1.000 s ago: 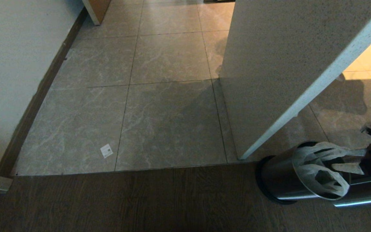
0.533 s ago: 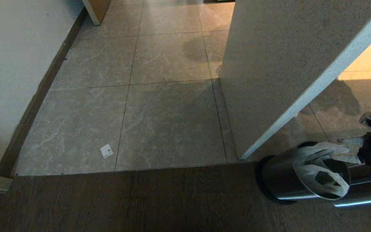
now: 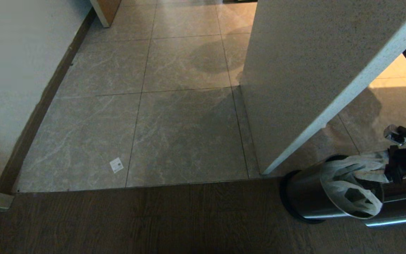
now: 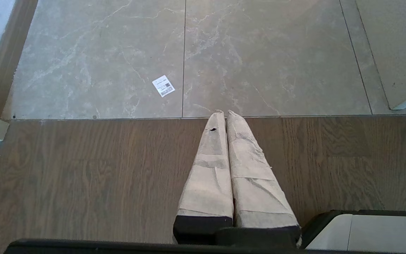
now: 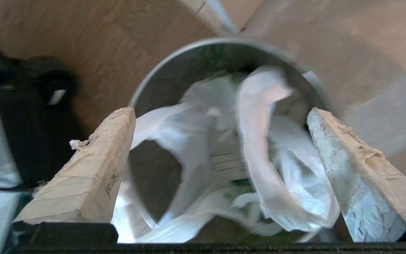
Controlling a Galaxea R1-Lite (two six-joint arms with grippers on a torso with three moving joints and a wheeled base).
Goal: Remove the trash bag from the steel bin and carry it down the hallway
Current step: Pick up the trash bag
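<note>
- Our right jaws [image 5: 220, 141] stood spread wide above the mouth of the steel bin [image 3: 305, 197], one finger on each side of the trash bag [image 5: 245, 158], pinching nothing.
- The trash bag [image 3: 344, 183] sat inside the bin, its white loops spilling over the rim.
- The bin stood on the brown wood floor [image 3: 136, 218], near a white panel [image 3: 312, 70].
- Our left jaws [image 4: 224, 116] hung pressed together over the wood floor, by the grey tiles [image 4: 100, 56].

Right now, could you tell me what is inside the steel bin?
The steel bin holds the trash bag, white, crumpled, handles loose at the rim. Whatever lies under the bag is hidden.
</note>
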